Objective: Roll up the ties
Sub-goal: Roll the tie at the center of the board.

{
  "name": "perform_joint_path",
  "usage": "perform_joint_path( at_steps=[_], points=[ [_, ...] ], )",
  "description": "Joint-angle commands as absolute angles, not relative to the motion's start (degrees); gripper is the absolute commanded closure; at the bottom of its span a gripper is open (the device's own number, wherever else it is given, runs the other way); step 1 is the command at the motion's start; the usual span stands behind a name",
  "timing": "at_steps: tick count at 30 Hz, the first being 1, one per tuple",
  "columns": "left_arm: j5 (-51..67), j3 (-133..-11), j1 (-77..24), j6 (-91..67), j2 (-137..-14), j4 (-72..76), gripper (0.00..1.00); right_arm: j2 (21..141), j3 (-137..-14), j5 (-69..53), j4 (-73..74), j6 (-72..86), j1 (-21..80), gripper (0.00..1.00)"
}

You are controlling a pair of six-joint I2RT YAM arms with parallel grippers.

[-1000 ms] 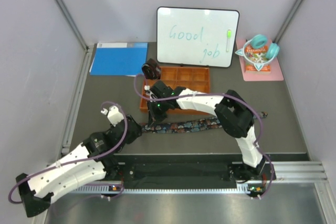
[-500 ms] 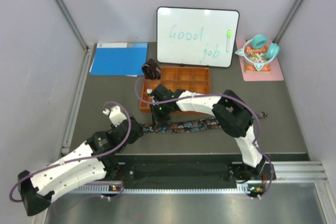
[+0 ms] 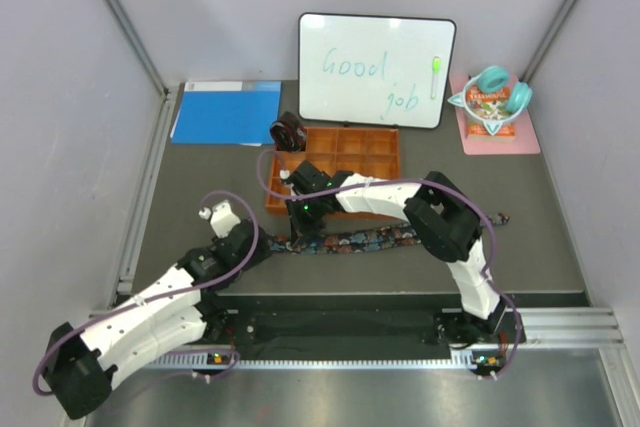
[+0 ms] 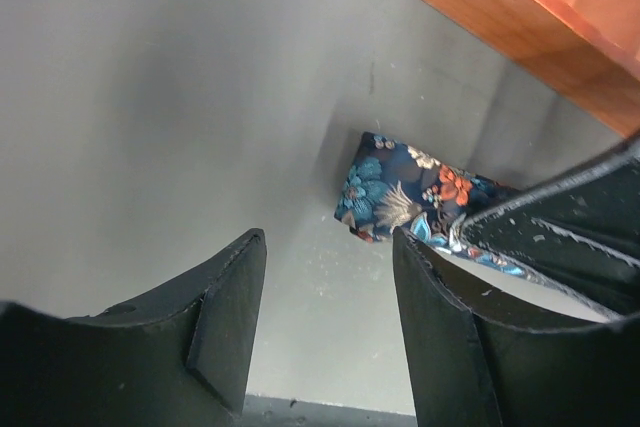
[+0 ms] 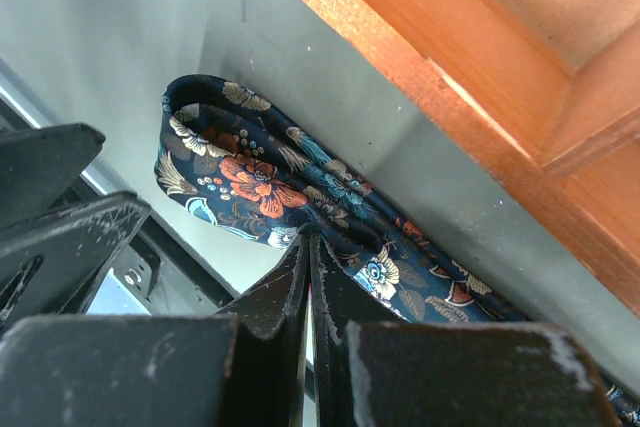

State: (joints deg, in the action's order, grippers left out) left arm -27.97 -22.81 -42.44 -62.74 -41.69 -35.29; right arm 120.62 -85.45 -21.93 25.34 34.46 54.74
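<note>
A navy floral tie (image 3: pixel 370 239) lies stretched left to right in front of the orange tray (image 3: pixel 397 154). Its left end (image 5: pixel 250 182) is folded back on itself. My right gripper (image 3: pixel 305 229) is shut, its tips (image 5: pixel 308 239) pressed down on the tie just behind that fold. My left gripper (image 3: pixel 268 245) stands open just left of the folded end (image 4: pixel 400 197). Nothing but bare mat lies between its fingers (image 4: pixel 228 312). A dark brown tie (image 3: pixel 288 133) sits rolled in a coil at the tray's far left corner.
The tray's near wall (image 5: pixel 440 57) runs close behind the tie. A whiteboard (image 3: pixel 377 69) leans at the back, a blue folder (image 3: pixel 227 112) lies back left, and a pink mat with teal headphones (image 3: pixel 495 107) lies back right. A black strip (image 3: pixel 340 325) marks the near edge.
My left arm has shifted a little and its gripper has edged toward the tie's folded end, its jaws slightly wider. The right gripper has held still on the tie.
</note>
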Motion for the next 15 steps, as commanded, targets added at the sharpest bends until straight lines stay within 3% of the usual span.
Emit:
perform_joint_path(
  at_steps=[1, 9, 15],
  points=[
    [-25.0, -21.5, -39.9, -58.5, -42.4, -27.8, 0.41, 120.6, -84.7, -20.4, 25.1, 33.1, 55.2, 1.00],
    [-22.1, -18.1, -39.2, -56.9, -41.2, -22.0, 0.43, 121.0, -84.7, -20.5, 25.0, 33.3, 55.2, 1.00],
    [-21.3, -16.4, -38.9, -57.8, -43.1, -20.3, 0.49, 121.5, -85.1, -20.4, 25.0, 33.2, 55.2, 1.00]
  ],
)
